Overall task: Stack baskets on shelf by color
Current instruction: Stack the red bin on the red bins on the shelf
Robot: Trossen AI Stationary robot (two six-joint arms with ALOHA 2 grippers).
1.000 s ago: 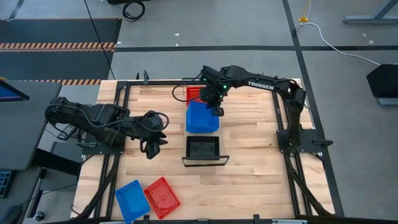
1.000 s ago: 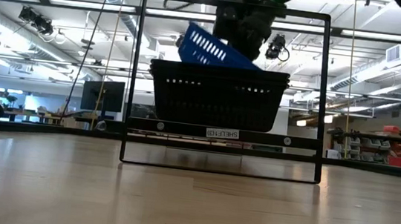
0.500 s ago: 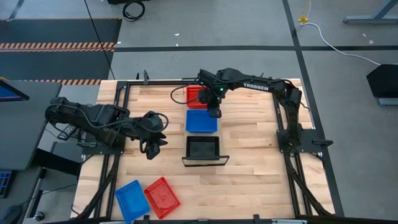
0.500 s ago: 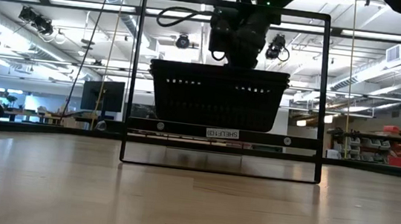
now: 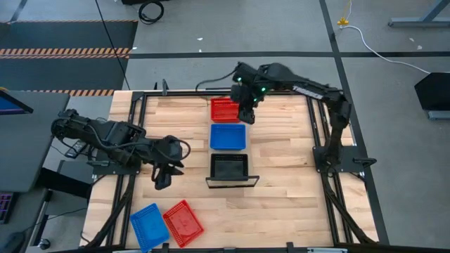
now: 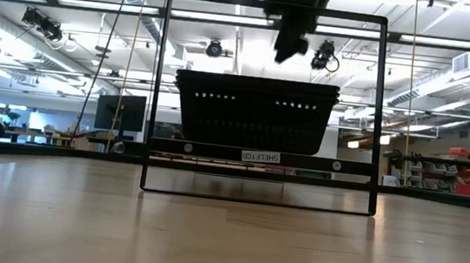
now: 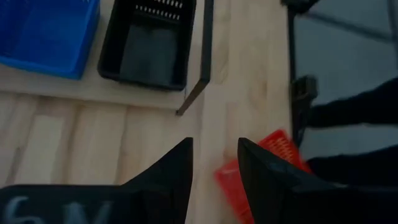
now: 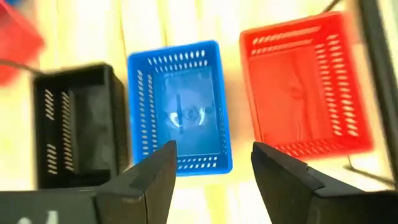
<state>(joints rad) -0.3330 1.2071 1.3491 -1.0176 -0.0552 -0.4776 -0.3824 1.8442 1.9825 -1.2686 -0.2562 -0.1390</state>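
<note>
Now the right gripper [image 5: 245,112] has let go, fingers spread, and lifted; the blue basket [image 5: 228,136] sits on the shelf [image 5: 230,150]. Left gripper [image 5: 162,177], spread, moves nearer.

On the long narrow light-wood shelf board [image 5: 229,128], three shallow mesh-sided plastic baskets sit upright in a row: a red one [image 5: 224,109] at the far end, a blue one [image 5: 228,136] in the middle, a black one [image 5: 229,167] nearest the front. Off the shelf, another blue basket [image 5: 148,225] and another red basket [image 5: 183,223] lie side by side at the table's front-left corner.
</note>
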